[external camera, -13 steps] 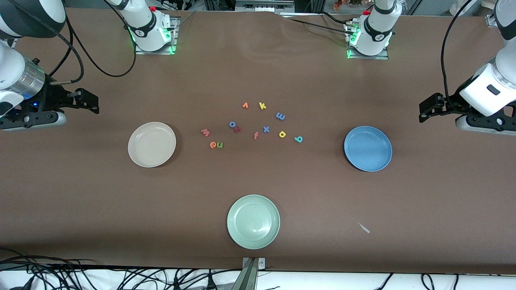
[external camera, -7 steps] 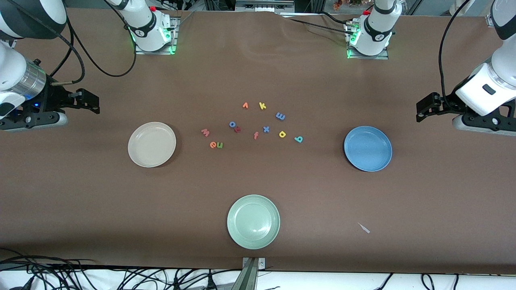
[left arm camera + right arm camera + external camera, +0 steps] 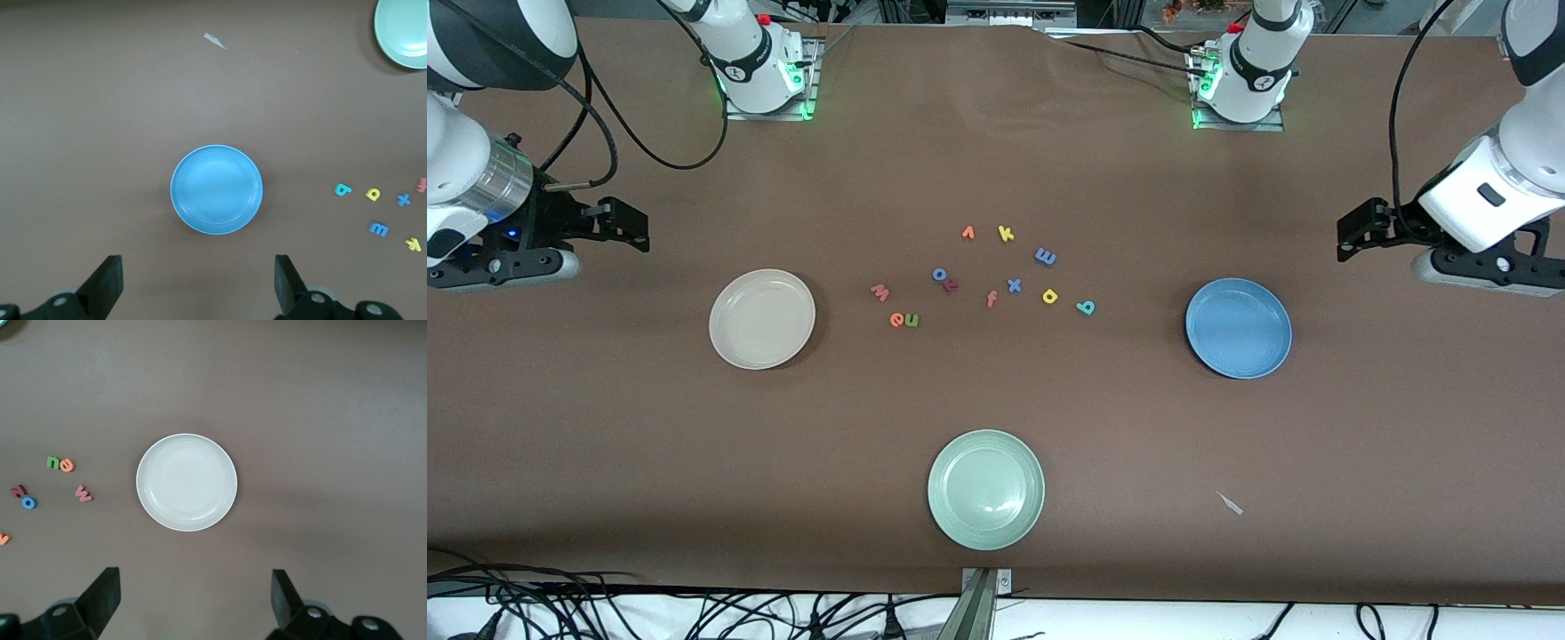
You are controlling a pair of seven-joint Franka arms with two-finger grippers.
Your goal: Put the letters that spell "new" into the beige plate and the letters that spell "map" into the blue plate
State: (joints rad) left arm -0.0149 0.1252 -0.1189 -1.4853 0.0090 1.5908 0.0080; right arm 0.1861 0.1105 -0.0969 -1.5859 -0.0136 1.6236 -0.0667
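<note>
The beige plate [image 3: 762, 318] lies toward the right arm's end and the blue plate [image 3: 1238, 328] toward the left arm's end, both bare. Between them lie the pinkish-red w [image 3: 879, 292], orange e [image 3: 896, 320] and green n [image 3: 911, 320], then the blue m [image 3: 1046, 257], yellow a [image 3: 1050, 296] and teal p [image 3: 1085, 308]. My left gripper [image 3: 1353, 238] hangs open over bare table beside the blue plate [image 3: 216, 190], with nothing between its fingers [image 3: 107, 283]. My right gripper [image 3: 627, 229] is open and holds nothing, over bare table beside the beige plate [image 3: 187, 482].
A pale green plate [image 3: 985, 489] sits near the table's front edge. Other letters lie among the task's: orange v [image 3: 967, 233], yellow k [image 3: 1006, 234], blue o [image 3: 940, 274], salmon f [image 3: 991, 299], blue x [image 3: 1014, 285]. A small pale scrap [image 3: 1230, 503] lies nearer the camera than the blue plate.
My left gripper has drifted a little toward the table's middle. The right gripper has shifted only slightly. Letters and plates have not moved.
</note>
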